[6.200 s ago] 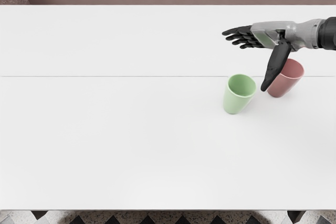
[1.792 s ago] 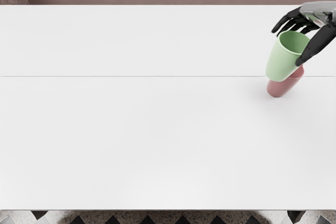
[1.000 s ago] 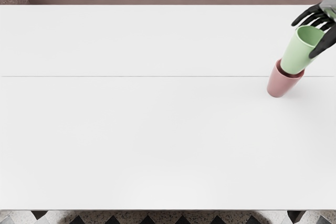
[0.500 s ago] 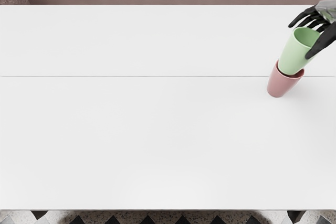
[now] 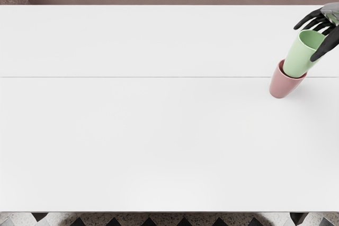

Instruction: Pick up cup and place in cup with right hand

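Right now your green cup (image 5: 299,56) has its base at the mouth of the pink cup (image 5: 283,85); you cannot tell how deep it sits. Your right hand (image 5: 329,16) has the green cup clamped between thumb and fingers, above the white tabletop (image 5: 159,130).

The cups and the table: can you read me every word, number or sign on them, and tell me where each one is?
There are none to read.
Tapered light green cup: no writing on the part that shows; the grey-and-black right hand covers some of it.
Tapered pink cup: none on the side that shows.
White table: none.
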